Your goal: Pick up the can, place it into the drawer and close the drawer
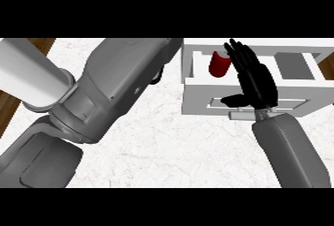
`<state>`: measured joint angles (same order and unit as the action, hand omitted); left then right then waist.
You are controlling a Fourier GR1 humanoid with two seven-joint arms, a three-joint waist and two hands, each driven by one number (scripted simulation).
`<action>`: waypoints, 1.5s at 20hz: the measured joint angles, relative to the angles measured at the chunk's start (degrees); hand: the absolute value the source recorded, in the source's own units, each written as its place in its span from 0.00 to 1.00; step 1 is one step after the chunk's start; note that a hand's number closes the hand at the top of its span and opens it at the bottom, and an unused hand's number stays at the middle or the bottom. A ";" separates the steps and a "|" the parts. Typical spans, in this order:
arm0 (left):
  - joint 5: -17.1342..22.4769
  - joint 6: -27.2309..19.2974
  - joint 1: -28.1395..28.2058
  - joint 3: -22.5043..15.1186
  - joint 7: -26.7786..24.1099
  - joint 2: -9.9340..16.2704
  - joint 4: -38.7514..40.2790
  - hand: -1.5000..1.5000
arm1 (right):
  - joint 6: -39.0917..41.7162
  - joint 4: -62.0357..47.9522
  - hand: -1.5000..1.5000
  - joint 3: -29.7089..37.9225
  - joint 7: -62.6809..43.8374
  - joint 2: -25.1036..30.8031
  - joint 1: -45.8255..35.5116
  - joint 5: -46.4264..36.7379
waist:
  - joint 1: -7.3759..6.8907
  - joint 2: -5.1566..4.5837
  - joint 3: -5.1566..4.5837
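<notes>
Right hand (256, 81) is showing at right of centre in the head view, black, fingers straight and spread, pointing toward the top of the frame, thumb sticking out to the left; it is holding nothing. It is hovering over the open white drawer (195, 95) at upper right. The can (219, 64) is sitting inside the drawer's left compartment, just left of the fingers; it is red, glossy, looking roughly upright, and its right edge is being covered by the fingers. Whether fingers are touching it, cannot tell. Drawer's front handle (240, 115) is poking out below the palm, partly hidden by the wrist.

Left arm (104, 88) is filling the left half of the frame, big grey segments running diagonally; the left hand itself is mostly hidden behind the forearm, only a dark bit showing near top centre, so its fingers cannot be made out.

Counter (176, 145) is white marble with faint veins. Brown wood strip (9, 110) is running along the far left edge.
</notes>
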<state>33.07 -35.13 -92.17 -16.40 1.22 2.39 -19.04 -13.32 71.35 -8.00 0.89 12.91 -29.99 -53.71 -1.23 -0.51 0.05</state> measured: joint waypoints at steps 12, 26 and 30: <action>-1.88 2.80 4.82 -0.49 4.82 6.66 -6.69 0.00 | -17.02 -28.26 0.00 6.66 1.60 -2.56 -17.11 -6.18 | -2.29 0.04 0.00; -3.23 5.37 13.68 -1.92 9.14 12.40 -18.57 0.00 | -23.14 -47.92 0.00 11.30 4.04 -1.43 -31.94 -7.64 | -4.59 -0.33 0.02; -3.34 5.52 15.10 -2.12 10.61 13.59 -21.82 0.00 | -22.33 -50.65 0.00 12.51 5.56 -1.28 -34.22 -6.77 | -4.93 -0.72 0.21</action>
<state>29.73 -29.61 -77.06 -18.51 11.83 15.99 -40.86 -35.65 20.70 4.51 6.45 11.63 -64.22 -60.48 -6.17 -1.23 0.26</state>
